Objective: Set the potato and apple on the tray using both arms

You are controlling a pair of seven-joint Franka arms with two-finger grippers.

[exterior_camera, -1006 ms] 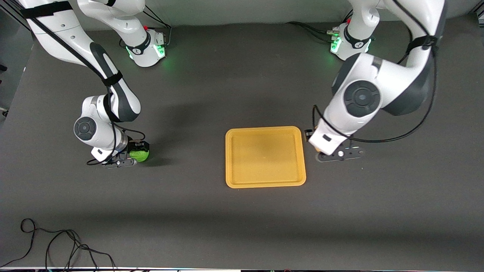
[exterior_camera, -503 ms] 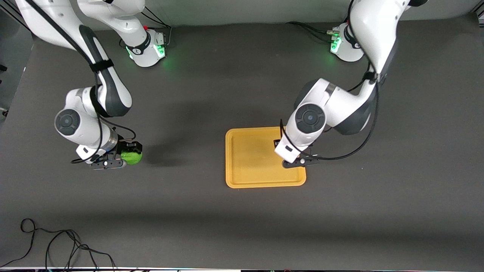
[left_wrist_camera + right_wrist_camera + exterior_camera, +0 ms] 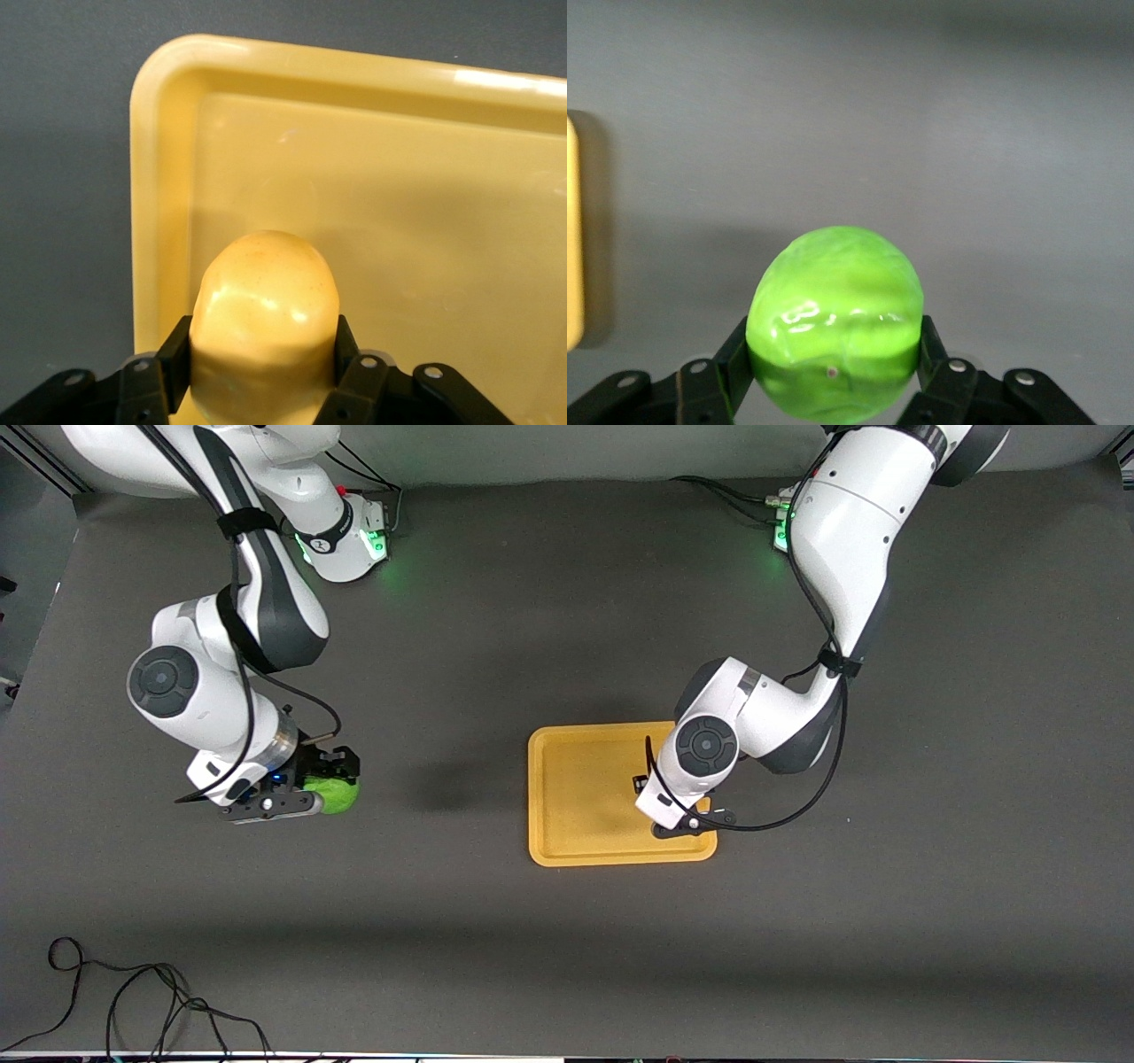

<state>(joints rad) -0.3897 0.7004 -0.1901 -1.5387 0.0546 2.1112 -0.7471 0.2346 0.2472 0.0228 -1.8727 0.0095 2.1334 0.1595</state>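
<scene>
My left gripper (image 3: 680, 821) is shut on the yellow-orange potato (image 3: 266, 314) and holds it low over the yellow-orange tray (image 3: 585, 779), at the corner nearer the front camera toward the left arm's end. In the front view the wrist hides the potato. In the left wrist view the gripper (image 3: 264, 359) has the tray's rim (image 3: 159, 177) just past it. My right gripper (image 3: 321, 788) is shut on the green apple (image 3: 338, 795) and holds it above the bare mat toward the right arm's end. The right wrist view shows the gripper (image 3: 833, 359), the apple (image 3: 833, 319) and a sliver of the tray (image 3: 571, 230).
A dark grey mat (image 3: 549, 939) covers the table. A loose black cable (image 3: 133, 1001) lies at the edge nearest the front camera, toward the right arm's end. The arm bases (image 3: 350, 536) stand along the edge farthest from the camera.
My left gripper carried the potato from beside the tray to over its corner. My right gripper lifted the apple off the mat and shifted slightly toward the tray.
</scene>
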